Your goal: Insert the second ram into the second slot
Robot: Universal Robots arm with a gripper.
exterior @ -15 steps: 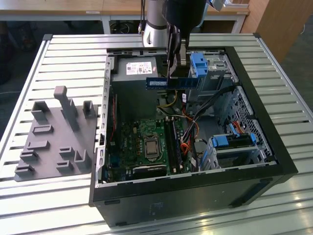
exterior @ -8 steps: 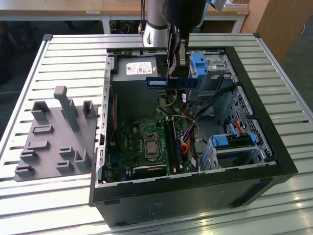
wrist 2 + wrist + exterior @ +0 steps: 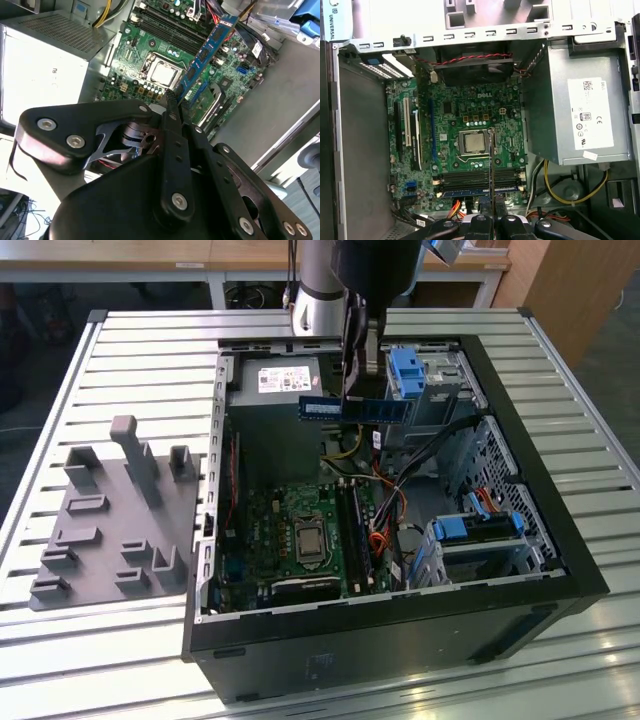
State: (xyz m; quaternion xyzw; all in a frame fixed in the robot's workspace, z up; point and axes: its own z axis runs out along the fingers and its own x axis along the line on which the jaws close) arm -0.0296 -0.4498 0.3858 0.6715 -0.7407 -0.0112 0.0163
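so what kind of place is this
Probably a robotics lab bench: an open computer case sits on a slatted metal table beside a grey fixture plate, and the arm's tool holds the second ram above the motherboard.

Open tower case [image 3: 350,655] lying on side on slatted metal counter [image 3: 150,350]. Inside I see green motherboard [image 3: 265,530], bare square processor [image 3: 472,142] near its middle. Grey power supply [image 3: 570,115] with white label in one corner, yellow cables [image 3: 545,175] just beside it. Dark fan [image 3: 475,75] at case wall, red-black twisted wire [image 3: 475,59] across it. Light-blue drive tabs [image 3: 405,370] at far end. Grey moulded fixture [image 3: 110,530] with upright pegs on counter, just beside case, exterior view's left.
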